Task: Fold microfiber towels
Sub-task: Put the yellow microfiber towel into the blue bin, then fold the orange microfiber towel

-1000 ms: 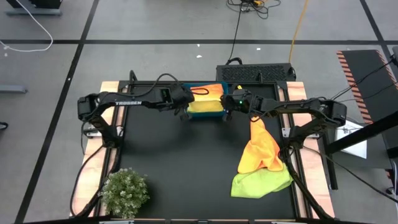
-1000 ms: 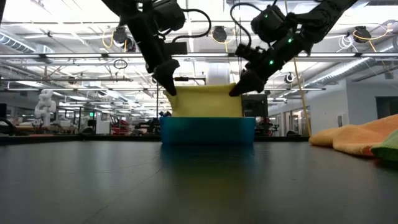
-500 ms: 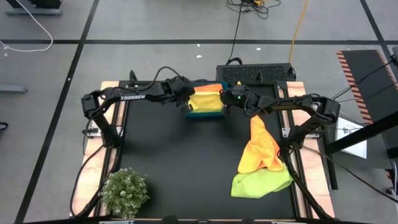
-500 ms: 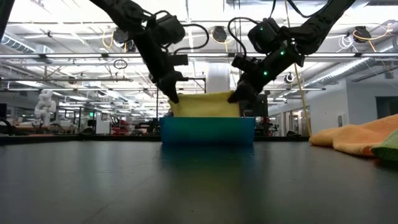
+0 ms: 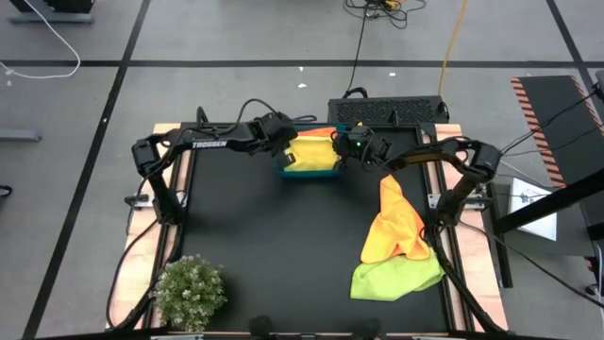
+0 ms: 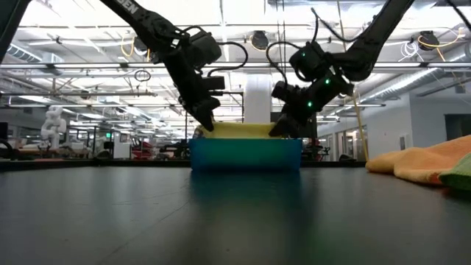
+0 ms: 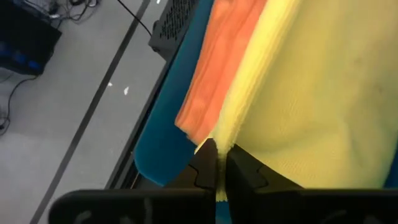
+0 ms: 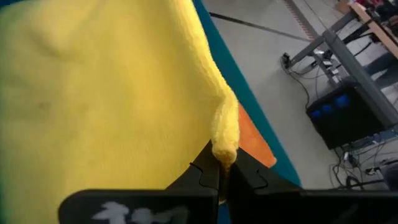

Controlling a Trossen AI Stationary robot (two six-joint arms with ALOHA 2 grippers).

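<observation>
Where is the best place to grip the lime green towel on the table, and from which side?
Grip the lime green towel at its bare corner toward the table's front edge, coming from above. Its far part lies under the orange-yellow towel, so only that near edge is free.

Both arms are stretched toward the worktop's far middle, angled down. The left end effector (image 5: pixel 288 151) and right end effector (image 5: pixel 342 149) are each pinched closed on cloth.

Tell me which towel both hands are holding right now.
The yellow towel over the blue bin, pinched at opposite edges by the left hand and the right hand. The orange towel beneath it and the loose heap lie ungripped.
</observation>
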